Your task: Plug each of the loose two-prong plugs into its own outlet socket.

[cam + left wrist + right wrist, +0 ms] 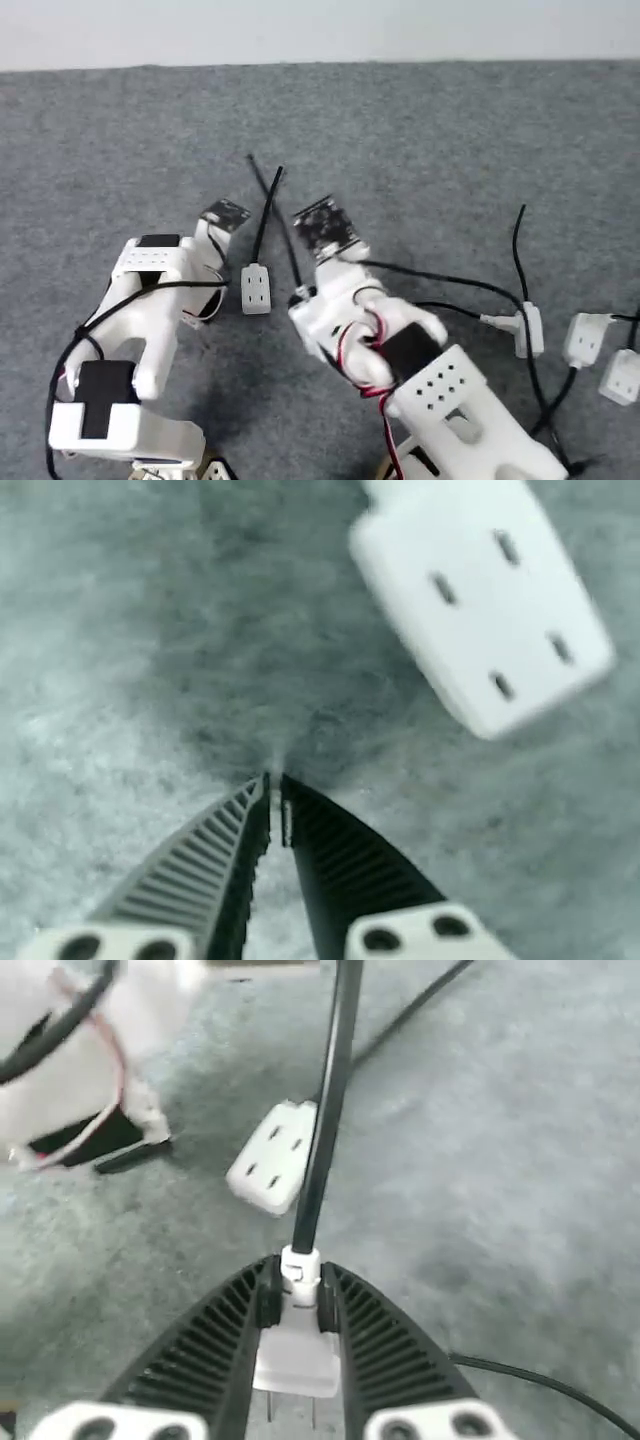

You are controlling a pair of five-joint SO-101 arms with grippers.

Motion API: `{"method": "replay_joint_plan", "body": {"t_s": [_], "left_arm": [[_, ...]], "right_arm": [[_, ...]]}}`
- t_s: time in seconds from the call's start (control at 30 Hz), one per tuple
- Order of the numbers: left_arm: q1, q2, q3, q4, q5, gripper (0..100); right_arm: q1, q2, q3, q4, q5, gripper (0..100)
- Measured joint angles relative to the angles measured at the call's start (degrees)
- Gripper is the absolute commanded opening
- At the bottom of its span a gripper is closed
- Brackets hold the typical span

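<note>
**A:** Which step?

**B:** First plug's in hand, not seated. Right gripper (297, 1278) is clamped on the plug (295, 1355) body. Prongs point back at the wrist and the cord (325, 1110) runs out past the fingertips. Socket (256, 289) lies flat, slots up, mid-tabletop and left of centre. Left gripper (275, 785) is just beside it, fingers together on nothing.

**A:** Next move?

**B:** My read: the prongs face the wrong way for a push-in. It needs a re-grip or a wrist flip, then lining up over one slot pair. The left could pin the socket so it doesn't slide.

**A:** View differences?

**B:** Right wrist gives the grip and prong direction; in the high view the arm covers that. High view adds three more sockets toward the right edge, two of them with a plug at them. Left wrist shows all four slots close up, with the socket clear of its fingers.
</note>
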Motion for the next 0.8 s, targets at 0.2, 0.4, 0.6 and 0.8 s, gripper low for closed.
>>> {"method": "replay_joint_plan", "body": {"t_s": [0.2,0.4,0.6,0.8], "left_arm": [[1.67,-1.67,1.93,0.79,-5.01,1],[2.2,-7.47,7.12,0.79,-9.23,1],[5.98,-19.25,17.85,-1.32,-12.57,1],[7.21,-28.48,24.09,-2.9,-12.75,1]], "right_arm": [[-4.92,1.58,1.05,-0.97,0.0,0.8],[-4.92,3.96,1.05,-2.46,0.0,0.8],[-5.01,5.27,1.05,-2.46,0.0,0.8],[-5.27,5.27,1.05,-2.46,0.0,0.8]]}}
